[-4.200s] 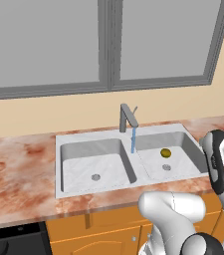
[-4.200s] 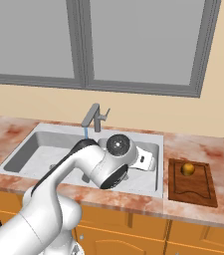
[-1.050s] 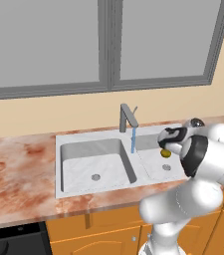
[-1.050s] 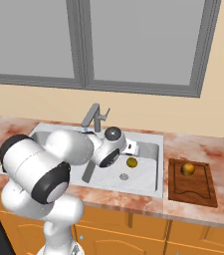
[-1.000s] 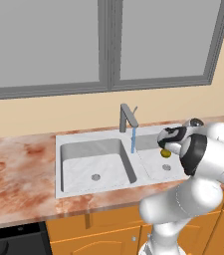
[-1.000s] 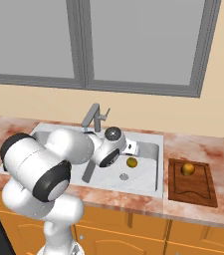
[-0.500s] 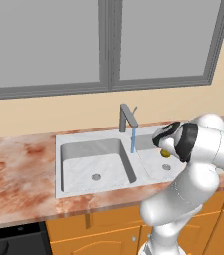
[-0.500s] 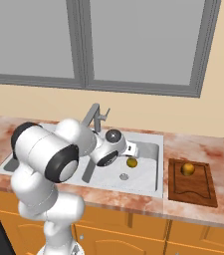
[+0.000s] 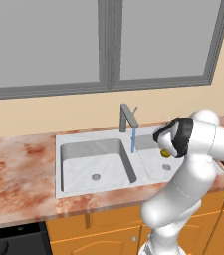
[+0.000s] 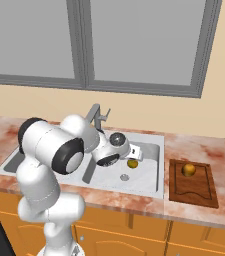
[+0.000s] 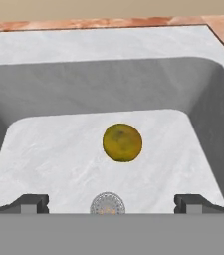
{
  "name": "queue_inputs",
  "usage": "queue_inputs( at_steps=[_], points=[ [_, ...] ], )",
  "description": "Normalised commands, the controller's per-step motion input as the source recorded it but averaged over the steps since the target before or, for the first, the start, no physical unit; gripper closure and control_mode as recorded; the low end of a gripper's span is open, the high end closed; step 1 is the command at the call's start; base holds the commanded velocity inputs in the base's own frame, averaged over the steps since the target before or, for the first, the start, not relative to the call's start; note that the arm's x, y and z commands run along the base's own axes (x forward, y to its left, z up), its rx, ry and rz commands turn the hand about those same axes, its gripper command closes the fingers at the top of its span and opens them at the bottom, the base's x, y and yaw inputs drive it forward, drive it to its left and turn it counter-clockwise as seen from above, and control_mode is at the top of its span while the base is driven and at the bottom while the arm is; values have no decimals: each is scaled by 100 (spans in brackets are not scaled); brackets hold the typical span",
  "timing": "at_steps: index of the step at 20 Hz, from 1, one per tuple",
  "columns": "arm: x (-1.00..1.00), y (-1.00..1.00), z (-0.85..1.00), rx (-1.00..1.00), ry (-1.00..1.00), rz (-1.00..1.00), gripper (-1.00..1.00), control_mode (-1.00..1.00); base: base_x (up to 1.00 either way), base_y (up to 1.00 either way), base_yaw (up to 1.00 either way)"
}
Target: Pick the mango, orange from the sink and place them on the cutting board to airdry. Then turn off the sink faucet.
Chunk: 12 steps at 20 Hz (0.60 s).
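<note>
**End effector poised over the fruit in the right basin**

The end effector [image 11: 111, 201] stood released, its two dark tips set wide apart and empty, hanging over the right basin of the sink [image 11: 108, 60]. The mango [image 11: 122, 142] lay on the basin floor just beyond the tips, centred between them and untouched, with the round drain [image 11: 106, 204] nearer, between the tips. From the right base view the end effector [image 10: 136, 152] sat just above and left of the mango [image 10: 132, 163]. Water ran from the sink faucet [image 9: 127, 117]. Farther right on the bench [image 10: 219, 150], the orange [image 10: 188, 169] rested on the cutting board [image 10: 192, 186].
</note>
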Motion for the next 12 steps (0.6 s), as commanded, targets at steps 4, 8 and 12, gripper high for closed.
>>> queue_inputs(
  at_steps=[4, 8, 12],
  points=[
    [15, -10, -16, 0, 0, 0, -100, -100, 0, 0, 0],
    [23, 0, -20, 0, 0, 0, -100, -100, 0, 0, 0],
    [21, -4, -22, 0, 0, 0, -100, -100, 0, 0, 0]
  ],
)
